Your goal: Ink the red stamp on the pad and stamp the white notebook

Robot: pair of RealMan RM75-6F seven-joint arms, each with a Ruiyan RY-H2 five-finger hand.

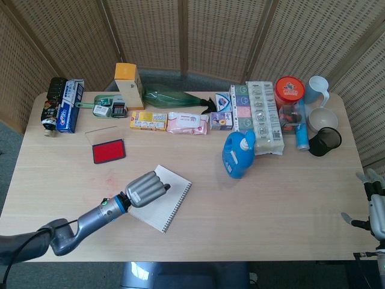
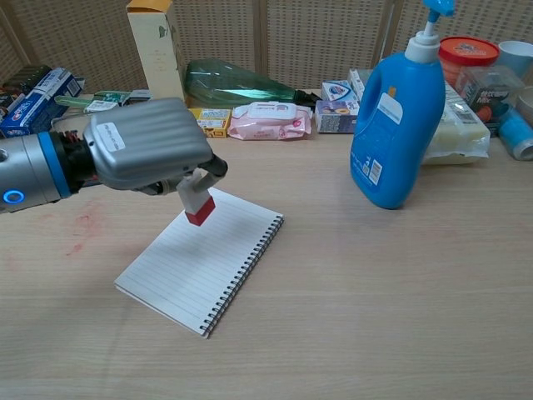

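Chest view shows the left hand (image 2: 146, 154) pinching the red stamp (image 2: 198, 202) just above the white notebook (image 2: 200, 258), its red face tilted over the upper part of the page. Left of the notebook and further back lies the ink pad (image 1: 108, 151), apart from it. Far right of the notebook, the right hand (image 1: 374, 208) hovers with fingers spread, holding nothing.

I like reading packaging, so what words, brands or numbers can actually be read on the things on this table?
None reads for certain.
Blue box at far left: white lettering, blurred.
Blue detergent bottle: small label of fine print, too small.
Red-lidded jar: a picture, lettering blurred.
Yellow box and pink wipes pack: print too small.
Sticker on the left hand: unreadable.
White notebook: ruled lines only.
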